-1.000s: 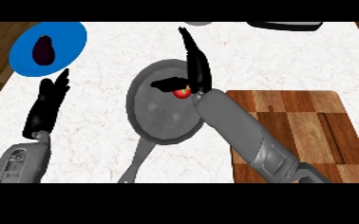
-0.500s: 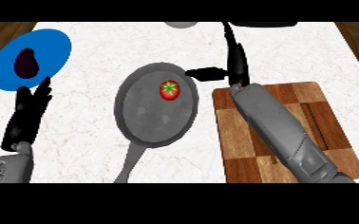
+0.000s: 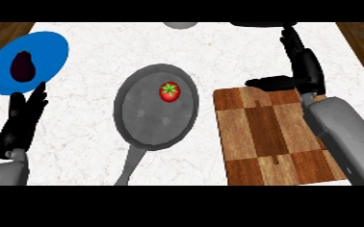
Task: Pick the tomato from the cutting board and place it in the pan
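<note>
The tomato [image 3: 169,91] sits in the pan [image 3: 146,125], off the cutting board [image 3: 274,139]. The right hand [image 3: 302,69], fingers straight, holds nothing. Placing looks done; next is only resting.

tomato [image 3: 169,91] in pan [image 3: 146,125], upper part. Pan mid-counter, handle toward near edge. Cutting board [image 3: 274,139] just R of pan. Plate [image 3: 44,53] far L w/ eggplant [image 3: 23,66] on it. R hand [image 3: 302,69] over board's far edge; L hand [image 3: 21,122] below plate.
</note>
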